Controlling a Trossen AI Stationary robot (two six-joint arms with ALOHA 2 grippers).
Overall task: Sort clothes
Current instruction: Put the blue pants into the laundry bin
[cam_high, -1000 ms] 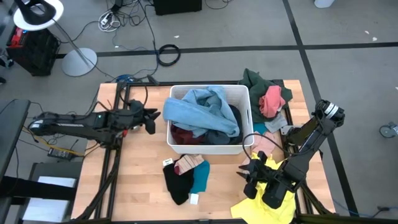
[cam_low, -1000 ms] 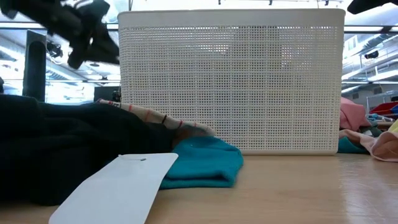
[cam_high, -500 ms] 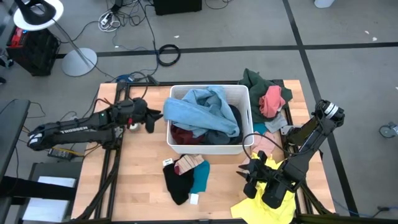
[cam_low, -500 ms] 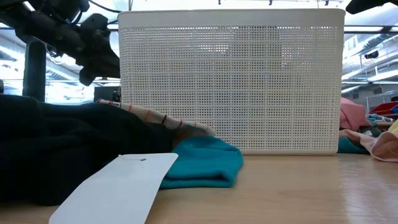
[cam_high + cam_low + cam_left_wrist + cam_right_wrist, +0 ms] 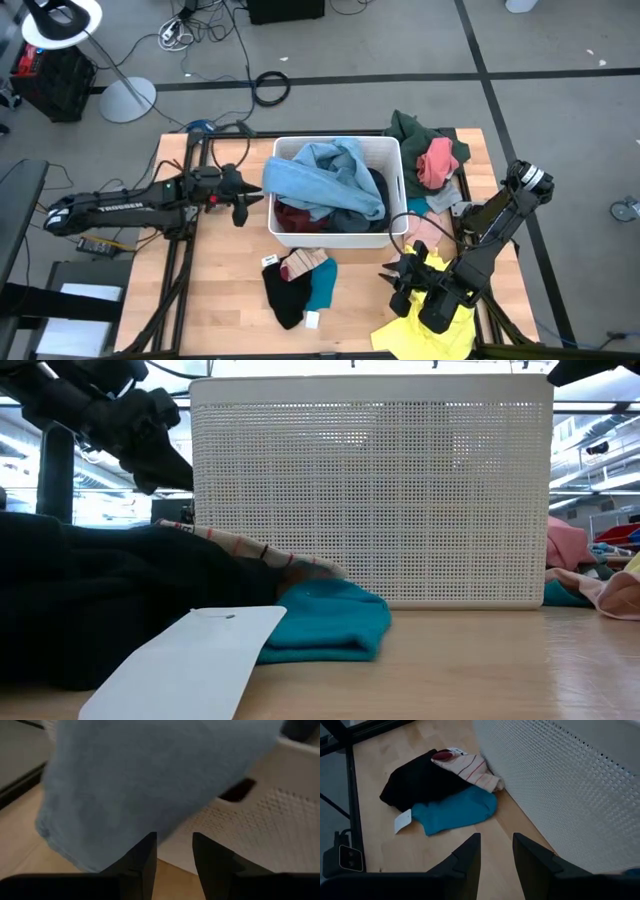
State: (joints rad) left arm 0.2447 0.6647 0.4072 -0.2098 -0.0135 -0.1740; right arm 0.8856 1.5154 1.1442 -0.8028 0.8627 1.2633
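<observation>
A white plastic bin [image 5: 392, 190] stands mid-table with a light blue garment [image 5: 325, 178] draped over its left rim and a maroon one [image 5: 293, 217] inside. My left gripper [image 5: 248, 203] is open beside the bin's left wall, just short of the hanging light blue cloth [image 5: 150, 785]. My right gripper [image 5: 398, 278] is open above the table right of a pile: black [image 5: 417, 782], teal [image 5: 455, 810] and striped [image 5: 470, 770] garments lying flat. A yellow garment [image 5: 410, 328] lies under my right arm. Dark green [image 5: 412, 130] and pink [image 5: 436, 160] garments lie at the far right.
A white tag [image 5: 402, 821] lies by the black garment. The bin's perforated wall [image 5: 370, 490] stands behind the pile in the low view. Pale pink and teal pieces [image 5: 432, 215] lie right of the bin. Bare wood [image 5: 225, 270] shows at the near left.
My left gripper has come down and gone toward the bin's left wall, a little toward the table's near edge. The garments lie as before.
</observation>
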